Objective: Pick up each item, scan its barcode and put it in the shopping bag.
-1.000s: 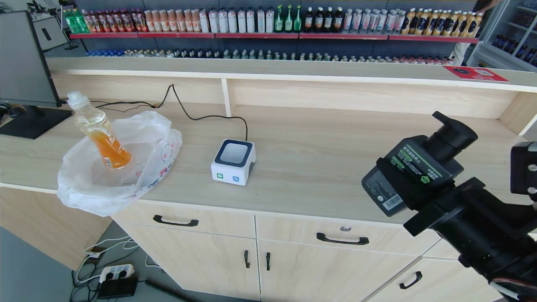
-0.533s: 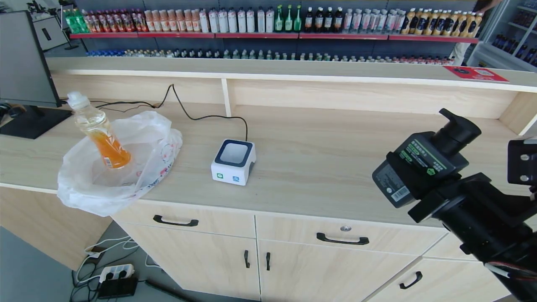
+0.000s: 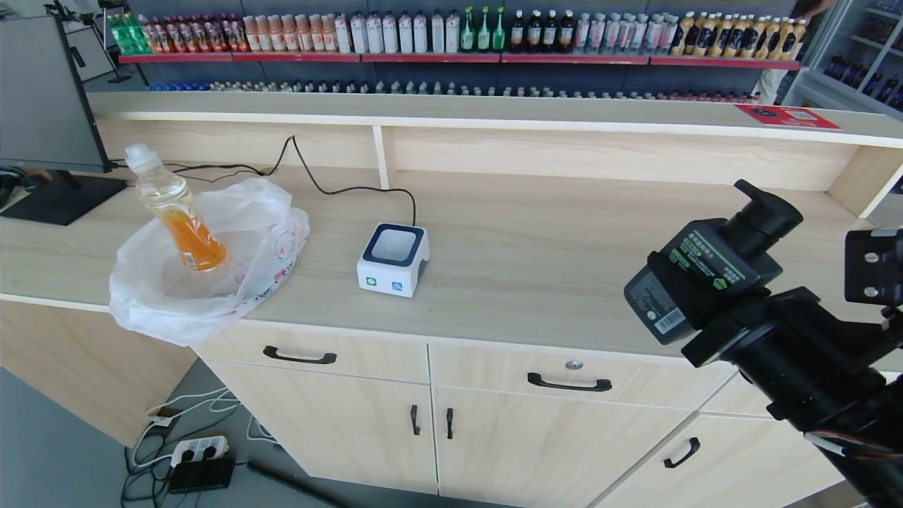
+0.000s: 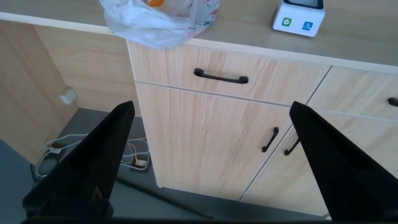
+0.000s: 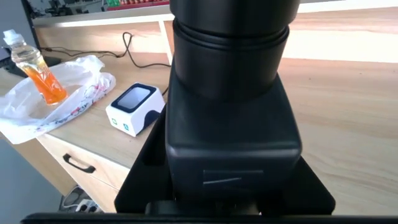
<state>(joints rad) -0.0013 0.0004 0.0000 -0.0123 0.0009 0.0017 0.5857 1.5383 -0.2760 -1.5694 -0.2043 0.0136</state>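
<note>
Left pincer (image 4: pixel 211 109) hung open & empty below bench (image 3: pixel 536 268) front, right pincer (image 3: pixel 737 314) clamped dark pump bottle (image 3: pixel 695 275) aloft by bench's near edge, barcode (image 3: pixel 669 321) plain in head view vs bottle's blank back in right wrist view; scan step, prob. needs barcode turned onto scanner (image 3: pixel 392 259), shopping bag (image 3: pixel 162 310) beyond.

Reading as pale wood grain, matt and smooth: worktop (image 3: pixel 536 268), drawer fronts (image 3: pixel 487 372). Crinkling thin, translucent, faintly shiny: shopping bag (image 3: pixel 162 310), white plastic. Gleaming clear and glossy: drink bottle (image 3: pixel 185 226), plastic. Showing smooth white plastic under a glossy dark top pane: scanner (image 3: pixel 393 259). Looking matt black plastic: pump bottle (image 3: pixel 695 282). Shining dully, satin black: drawer handles (image 3: pixel 299 356).
</note>
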